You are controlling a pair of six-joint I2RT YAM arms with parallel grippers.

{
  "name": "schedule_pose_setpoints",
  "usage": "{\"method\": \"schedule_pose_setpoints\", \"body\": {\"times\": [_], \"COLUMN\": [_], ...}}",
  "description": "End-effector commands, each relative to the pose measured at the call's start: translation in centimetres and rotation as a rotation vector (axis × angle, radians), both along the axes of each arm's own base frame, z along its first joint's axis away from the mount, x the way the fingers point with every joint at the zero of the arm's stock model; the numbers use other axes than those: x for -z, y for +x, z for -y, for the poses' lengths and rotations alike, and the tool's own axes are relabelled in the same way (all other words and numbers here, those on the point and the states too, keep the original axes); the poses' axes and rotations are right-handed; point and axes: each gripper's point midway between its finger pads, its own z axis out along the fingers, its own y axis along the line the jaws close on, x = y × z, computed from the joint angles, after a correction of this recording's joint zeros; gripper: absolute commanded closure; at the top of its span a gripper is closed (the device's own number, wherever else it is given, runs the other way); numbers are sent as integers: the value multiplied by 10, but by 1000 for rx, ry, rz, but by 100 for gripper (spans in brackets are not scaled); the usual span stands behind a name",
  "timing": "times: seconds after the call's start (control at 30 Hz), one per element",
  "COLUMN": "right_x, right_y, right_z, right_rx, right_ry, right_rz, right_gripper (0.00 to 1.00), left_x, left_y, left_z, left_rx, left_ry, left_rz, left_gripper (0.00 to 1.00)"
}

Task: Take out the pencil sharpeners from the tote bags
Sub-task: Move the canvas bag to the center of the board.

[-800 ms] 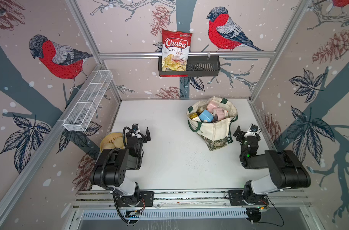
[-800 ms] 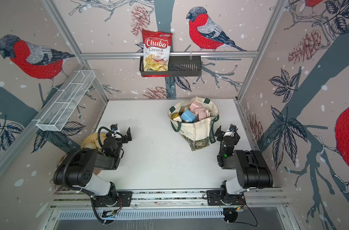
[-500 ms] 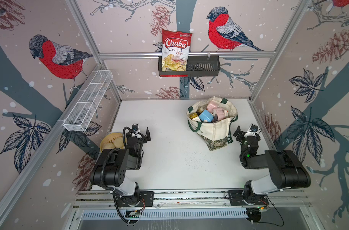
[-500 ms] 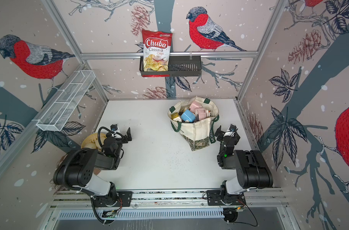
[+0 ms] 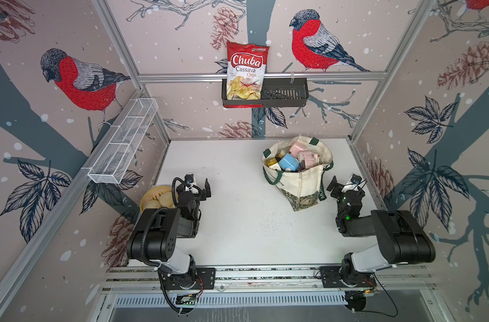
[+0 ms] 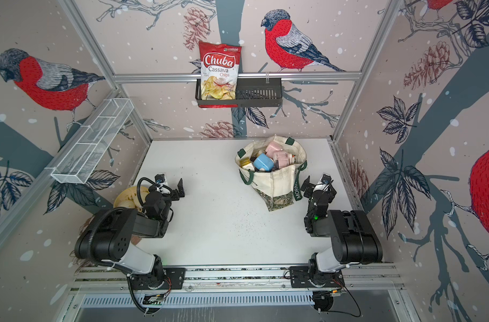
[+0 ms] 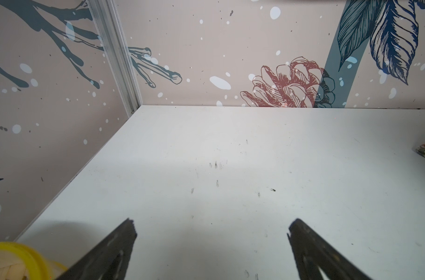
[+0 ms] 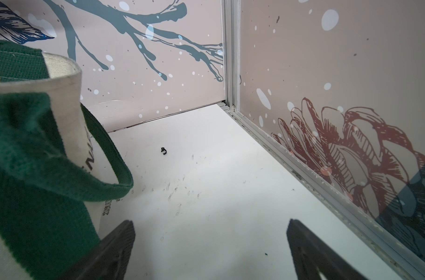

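Still spread wide, pinching nothing: left end effector (image 5: 199, 182) and right end effector (image 5: 344, 181), low over the desk (image 5: 237, 223), unmoved from a moment ago. Just beside the right one, upright tote bag (image 5: 302, 184), pencil sharpeners (image 5: 289, 163) heaped inside. No progress, then; likely first reach yet to begin.

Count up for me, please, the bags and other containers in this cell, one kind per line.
Canvas tote bag: 1
Cassava chips bag: 1
Yellow bowl: 1
Black wall basket: 1
White wire tray: 1
Total: 5
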Motion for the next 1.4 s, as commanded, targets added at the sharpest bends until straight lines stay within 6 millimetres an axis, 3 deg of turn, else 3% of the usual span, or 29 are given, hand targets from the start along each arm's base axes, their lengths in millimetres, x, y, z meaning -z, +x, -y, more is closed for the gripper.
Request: {"method": "schedule_pose_setpoints", "body": {"times": [0.0,0.43,0.63,0.83,0.9,1.0,1.07,1.17,1.27,1.37], "right_x": [-5,-4,-8,-49,-76,-95,-101,-114,-127,-135], "right_y": [1,2,0,1,-5,-14,-18,-10,6,29], "right_z": [0,0,1,22,26,37,49,49,37,19], "right_rx": [0,0,-2,160,160,199,247,165,41,-71], "right_ry": [7,9,15,86,185,317,386,424,467,477], "right_rz": [19,16,33,20,92,121,130,93,35,-93], "right_gripper": [1,1,0,1,1,0,0,0,1,1], "left_x": [-12,-12,-35,-64,-74,-75,-87,-104,-104,-91], "left_y": [1,1,-28,-46,-51,-52,-46,-41,-31,-24], "left_z": [0,-1,-22,-7,-13,-18,1,61,98,121], "left_rx": [0,-3,-135,-137,-181,-248,-159,184,346,391], "left_ry": [1,0,-32,7,-103,-370,-515,-633,-692,-784], "left_rz": [48,51,165,212,224,161,131,91,-80,-268], "left_gripper": [1,1,0,1,0,1,2,2,12,21]}}
